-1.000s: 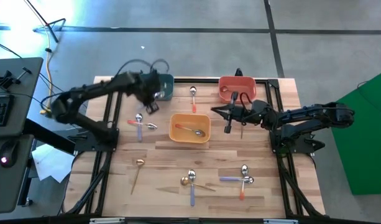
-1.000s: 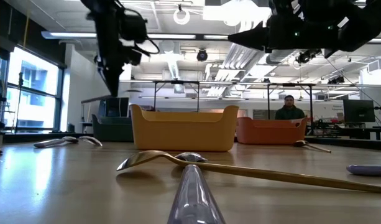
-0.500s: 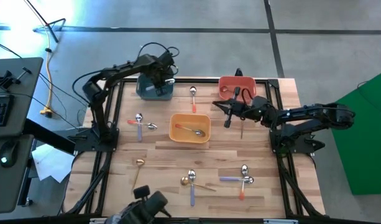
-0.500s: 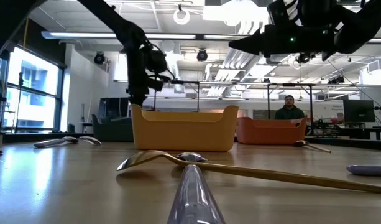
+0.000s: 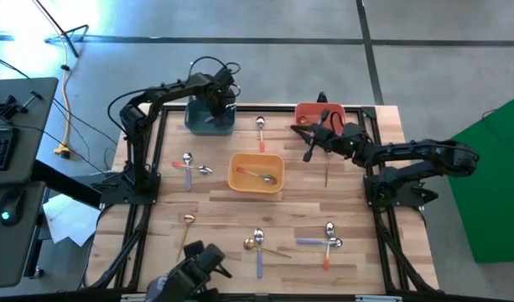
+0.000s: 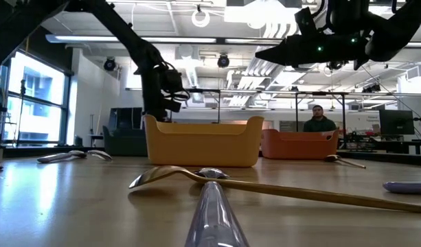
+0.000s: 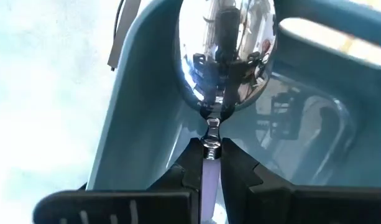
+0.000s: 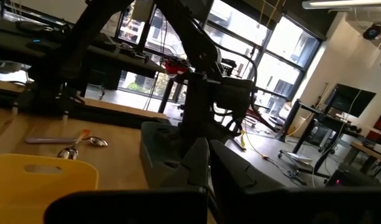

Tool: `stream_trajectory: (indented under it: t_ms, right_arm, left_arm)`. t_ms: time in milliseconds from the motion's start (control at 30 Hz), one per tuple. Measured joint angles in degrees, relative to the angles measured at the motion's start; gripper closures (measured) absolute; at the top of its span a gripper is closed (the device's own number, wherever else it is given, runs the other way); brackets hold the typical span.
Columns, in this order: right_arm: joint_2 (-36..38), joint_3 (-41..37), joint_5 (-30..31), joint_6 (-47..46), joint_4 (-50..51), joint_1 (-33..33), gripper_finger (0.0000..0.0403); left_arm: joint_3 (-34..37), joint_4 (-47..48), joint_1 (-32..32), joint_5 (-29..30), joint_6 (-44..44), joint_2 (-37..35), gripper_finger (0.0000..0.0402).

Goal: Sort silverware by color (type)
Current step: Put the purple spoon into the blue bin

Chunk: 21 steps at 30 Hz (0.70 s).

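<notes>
The left gripper (image 5: 220,98) hangs over the teal bin (image 5: 208,122) at the worktop's (image 5: 215,210) far edge, its fingers (image 7: 191,163) closed on the lavender handle of a spoon (image 7: 224,53) whose silver head sits inside the bin. The right gripper (image 5: 307,143) is raised beside the red bin (image 5: 318,112), fingers pressed together, nothing visible between them. Other spoons lie scattered on the worktop; one lies in the orange bin (image 5: 255,173).

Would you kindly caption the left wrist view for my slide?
Left tool holds a lavender-handled spoon over the teal bin.
</notes>
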<state>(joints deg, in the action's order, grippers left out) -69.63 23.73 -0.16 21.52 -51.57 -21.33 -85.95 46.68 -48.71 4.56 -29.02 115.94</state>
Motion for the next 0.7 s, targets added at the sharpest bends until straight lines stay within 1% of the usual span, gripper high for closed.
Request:
stream_trajectory:
  t_ms: [200,333,567,700]
  right_arm:
    - [0.00,0.00,-0.08,-0.53,0.47,-0.03,0.0403]
    - [0.00,0.00,-0.09,-1.10,1.95,0.34,0.0403]
    - [0.00,0.00,-0.11,-1.97,2.46,2.35,0.0403]
    - [0.00,0.00,-0.09,-1.99,2.54,3.52,0.0403]
  left_arm:
    - [0.56,2.21,-0.11,1.09,0.45,0.92,0.0387]
    - [0.24,3.09,0.71,1.12,0.58,0.29,0.0387]
    - [0.32,7.50,1.40,2.16,3.68,0.41,0.0387]
    - [0.32,7.50,1.16,2.09,5.94,0.42,0.0387]
